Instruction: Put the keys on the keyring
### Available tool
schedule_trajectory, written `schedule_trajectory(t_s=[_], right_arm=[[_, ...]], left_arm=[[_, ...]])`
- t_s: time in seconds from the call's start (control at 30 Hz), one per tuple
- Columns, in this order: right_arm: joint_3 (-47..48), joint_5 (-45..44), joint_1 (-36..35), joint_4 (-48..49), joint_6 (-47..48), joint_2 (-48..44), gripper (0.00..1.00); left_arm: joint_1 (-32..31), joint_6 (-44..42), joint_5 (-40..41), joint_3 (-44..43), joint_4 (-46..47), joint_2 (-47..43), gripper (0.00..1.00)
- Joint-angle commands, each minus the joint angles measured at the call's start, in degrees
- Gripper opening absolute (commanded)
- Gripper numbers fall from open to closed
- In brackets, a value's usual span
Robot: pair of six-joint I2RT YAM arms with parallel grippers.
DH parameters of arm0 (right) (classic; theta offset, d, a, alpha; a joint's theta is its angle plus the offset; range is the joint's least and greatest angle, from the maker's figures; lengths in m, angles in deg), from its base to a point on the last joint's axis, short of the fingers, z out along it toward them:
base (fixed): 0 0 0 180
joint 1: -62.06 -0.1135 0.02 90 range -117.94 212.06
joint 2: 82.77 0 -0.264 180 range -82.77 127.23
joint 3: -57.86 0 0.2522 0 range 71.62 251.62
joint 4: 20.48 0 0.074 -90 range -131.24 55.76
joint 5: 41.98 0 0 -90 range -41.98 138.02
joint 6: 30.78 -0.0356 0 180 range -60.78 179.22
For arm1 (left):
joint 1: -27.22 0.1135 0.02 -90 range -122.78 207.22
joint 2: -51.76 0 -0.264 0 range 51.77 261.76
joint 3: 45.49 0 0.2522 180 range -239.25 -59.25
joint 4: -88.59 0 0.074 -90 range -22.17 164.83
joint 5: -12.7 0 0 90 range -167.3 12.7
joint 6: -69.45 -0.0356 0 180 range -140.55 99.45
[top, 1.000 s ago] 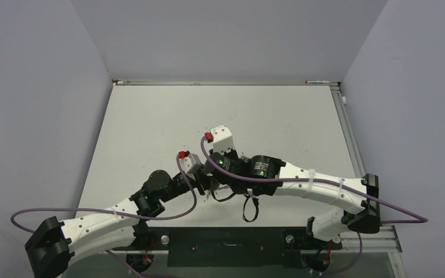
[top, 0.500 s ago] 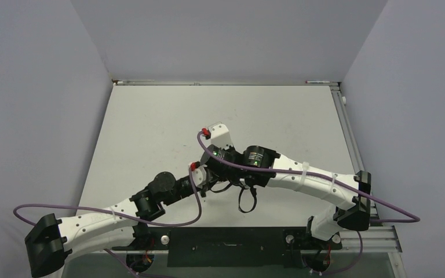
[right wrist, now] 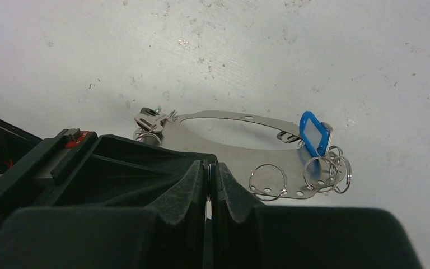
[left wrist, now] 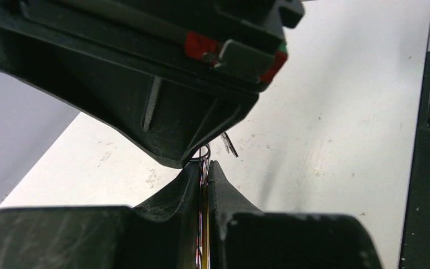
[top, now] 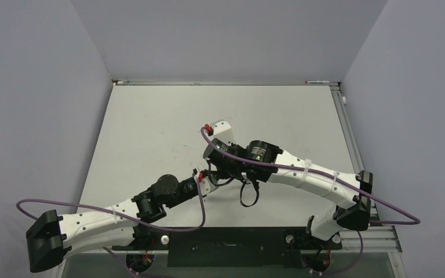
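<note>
Left wrist view, nearest first: my left hand (left wrist: 203,168) has its fingers pressed flat together. A hair of silvery wire curls out just past the tips, which I take for the keyring (left wrist: 205,150), so I judge it clamped there. What runs down the seam I can't resolve.

My right hand (right wrist: 210,167) is also pinched together, on a pale sliver too thin to name. Its body hangs right over the left tips, nearly touching.

Handling, my guess: the wire is light, springy and slick, and will twist under a loose pinch. Grip it flat between the pads, away from its opening.

Beyond, on the worktop (right wrist: 313,45), lies a flat holed metal plate (right wrist: 294,163) carrying small split rings (right wrist: 267,181) and a blue-headed key tag (right wrist: 313,131) (best taken by the plastic). There is a green speck at its far end (right wrist: 155,110). No black or yellow heads are visible. From the top view, the wrists cover the meeting point.
</note>
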Motion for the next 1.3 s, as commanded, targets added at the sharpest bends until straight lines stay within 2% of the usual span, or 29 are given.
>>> schedule_trajectory(t_s=[0.0, 0.5, 1.0, 1.13, 1.17, 1.23, 1.27], right_arm=[[1.7, 1.9, 0.3, 0.1, -0.2, 0.1, 0.05], [2.5, 2.0, 1.3, -1.7, 0.1, 1.8, 0.05], [2.5, 0.3, 1.5, -0.5, 0.6, 1.2, 0.06], [2.4, -0.8, 1.5, 0.1, 0.3, 0.3, 0.16], [2.3, -1.1, 1.5, 0.4, 0.2, 0.0, 0.22], [2.2, -1.5, 1.4, 1.0, 0.3, -0.8, 0.46], [2.2, -2.0, 1.4, 1.4, 0.4, -1.2, 0.53]], left_arm=[[-1.2, -5.8, 1.5, -1.5, 6.5, -0.6, 0.0], [-7.9, -19.8, 8.8, -2.1, 6.5, 0.4, 0.0], [-9.1, -16.6, 8.2, -1.5, 8.0, -0.1, 0.0], [-9.1, -16.0, 7.9, -1.2, 8.0, 0.3, 0.0], [-9.1, -15.8, 7.9, -1.1, 8.0, 0.3, 0.0], [-9.1, -15.2, 7.9, -0.7, 8.4, 0.1, 0.0], [-9.1, -14.8, 7.8, -0.6, 8.7, 0.0, 0.0]])
